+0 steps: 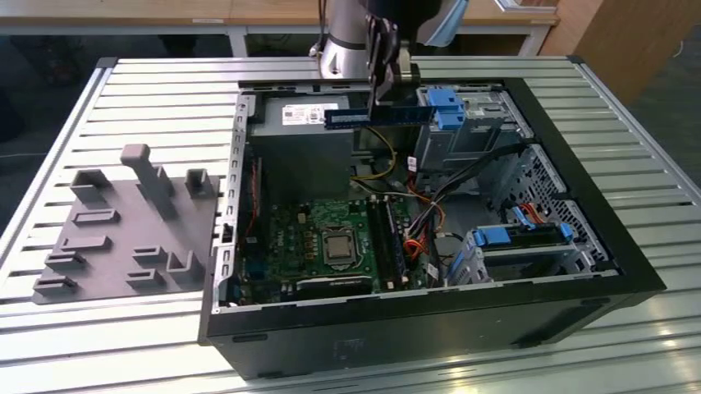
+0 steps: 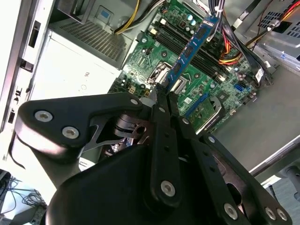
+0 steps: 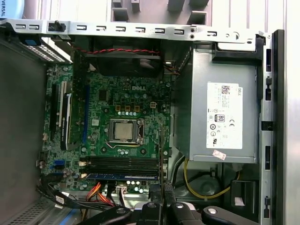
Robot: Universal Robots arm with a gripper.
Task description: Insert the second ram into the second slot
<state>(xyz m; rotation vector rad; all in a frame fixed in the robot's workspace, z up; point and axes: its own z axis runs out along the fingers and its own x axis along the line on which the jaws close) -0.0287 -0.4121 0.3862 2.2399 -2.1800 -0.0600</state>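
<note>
Second ram [image 1: 378, 116] | pinched between end effector [image 1: 382, 100] fingers | held above open computer case [image 1: 570, 205]

A silver-grey tubular arm [image 1: 345, 45] with a pale blue cap [image 1: 441, 29] is being shown in the exterior view, with a thin dark cable [image 1: 323, 25] alongside. The gripper [image 2: 162, 96] is being shown in the second wrist view as matte black linkage bars studded with round silver screws [image 2: 168, 188].

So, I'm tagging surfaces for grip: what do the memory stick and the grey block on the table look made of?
Memory stick: blue circuit board carrying dark chips. Grey block: probably matte plastic, evenly grey with no glints.
</note>
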